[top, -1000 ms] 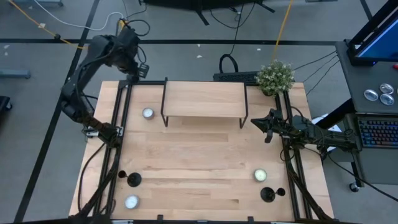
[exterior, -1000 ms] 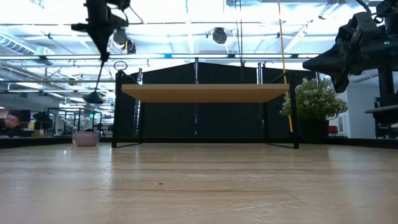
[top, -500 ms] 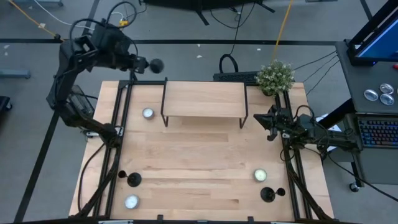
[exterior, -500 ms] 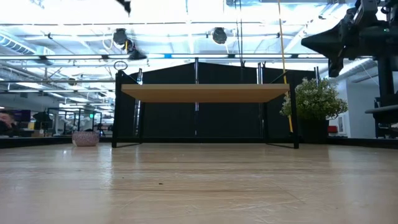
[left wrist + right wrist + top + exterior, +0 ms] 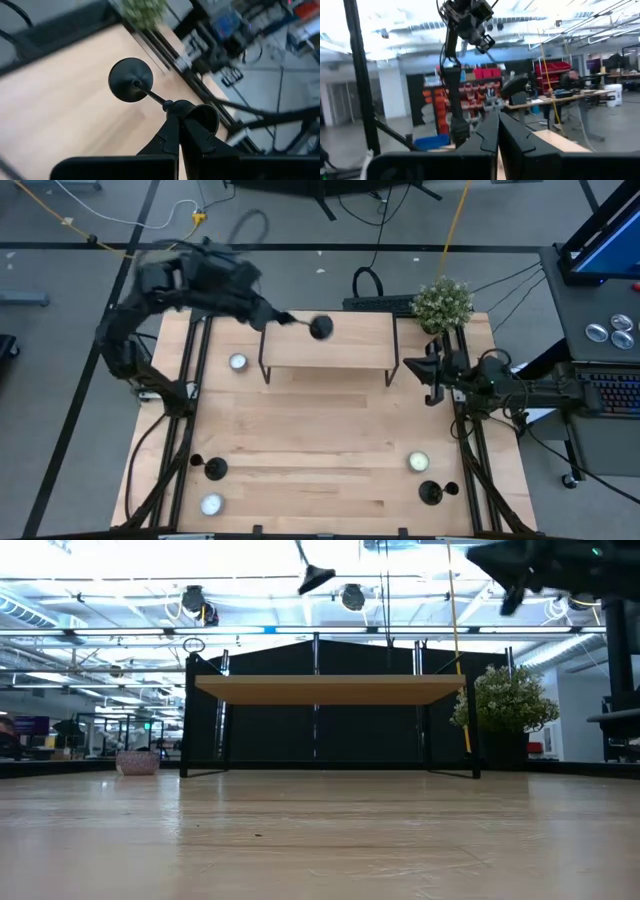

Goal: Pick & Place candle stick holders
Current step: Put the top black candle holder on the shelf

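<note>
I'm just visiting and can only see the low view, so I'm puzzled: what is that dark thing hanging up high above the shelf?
Observer: A candle holder. The left gripper is shut on the rim of its cup, carrying it over the shelf.
Operator: Are there more of them?
Observer: Two more stand on the table, at the end away from the shelf: a left holder and a right holder.
Operator: And the other arm?
Observer: The right gripper is rising at the table's right side, holding nothing.
</note>
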